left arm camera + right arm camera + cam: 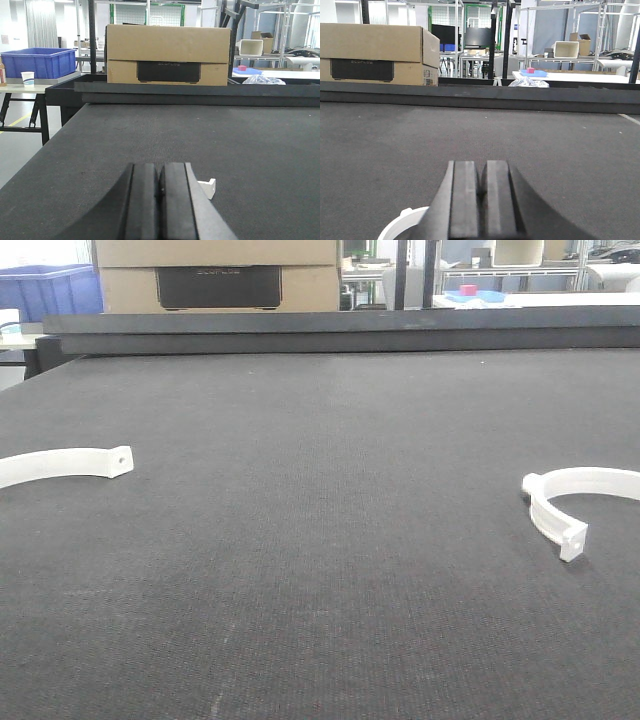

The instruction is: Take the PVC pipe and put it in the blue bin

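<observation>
Black rubber fingers (145, 205) of the left tool (160, 200) filled the bottom of the left wrist view, clenched flat against each other with nothing between them. They hung low over the dark grey fabric-covered counter (320, 570). Just right of them, the square end of a flat white plastic arc (207, 187) poked out from behind the tool. In the front view that arc (60, 465) lay on the counter's left side, its near end plain and square.

The right tool (482, 197) was likewise clenched on nothing, its fingers all but touching and low over the counter. A white curve with a small tab showed at the lower left of the right wrist view, partly hidden by the tool. It was apparently the white C-shaped PVC pipe half-ring (395, 225).

In the front view the pipe (540, 502) lay flat on the counter's right side, well apart from the arc. A square tab marked its near end, and its far end ran out of the picture.

Beyond the counter's raised black back rail (330, 330) stood a brown cardboard box (167, 52). The blue plastic bin (37, 62) sat off the counter past its far left corner, next to a white paper cup (27, 78).
</observation>
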Controlling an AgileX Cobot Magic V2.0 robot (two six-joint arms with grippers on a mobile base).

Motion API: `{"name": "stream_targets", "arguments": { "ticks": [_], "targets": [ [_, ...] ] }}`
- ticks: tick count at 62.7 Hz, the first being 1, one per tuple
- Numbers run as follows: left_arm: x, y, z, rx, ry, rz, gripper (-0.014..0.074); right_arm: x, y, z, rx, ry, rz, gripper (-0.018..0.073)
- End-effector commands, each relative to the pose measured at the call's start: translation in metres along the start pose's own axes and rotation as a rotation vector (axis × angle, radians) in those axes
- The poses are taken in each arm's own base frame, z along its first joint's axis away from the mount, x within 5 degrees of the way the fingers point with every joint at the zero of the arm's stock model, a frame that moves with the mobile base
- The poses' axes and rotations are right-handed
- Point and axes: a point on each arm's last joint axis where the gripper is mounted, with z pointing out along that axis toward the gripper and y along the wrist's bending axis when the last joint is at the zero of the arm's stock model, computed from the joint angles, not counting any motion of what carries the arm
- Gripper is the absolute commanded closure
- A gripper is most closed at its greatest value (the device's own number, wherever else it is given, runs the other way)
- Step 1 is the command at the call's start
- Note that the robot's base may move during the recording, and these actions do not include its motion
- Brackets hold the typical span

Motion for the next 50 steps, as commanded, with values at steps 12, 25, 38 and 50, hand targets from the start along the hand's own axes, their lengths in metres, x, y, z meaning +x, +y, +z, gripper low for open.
{"name": "stream_targets", "arguments": {
  "ticks": [12,25,38,50],
  "targets": [
    [-0.0023,0.0003,-0.0005,-0.006,-0.023,-0.006,0.0707,-0.0017,-0.0003,-0.0004,0.005,-0.02,-0.004,0.0715],
    [-0.0023,0.0003,-0.0005,-0.006,-0.023,-0.006,0.0707,-0.0017,-0.0003,-0.0004,0.005,-0.02,-0.004,0.0715],
    [-0.0023,0.0003,-0.0005,-0.006,-0.023,-0.006,0.0707,-0.0017,-0.0003,-0.0004,0.005,-0.02,-0.004,0.0715],
    [-0.0023,0.0003,-0.0005,-0.006,-0.023,-0.006,0.0707,-0.0017,-0.0003,-0.0004,0.005,-0.02,-0.004,0.0715]
  ]
}}
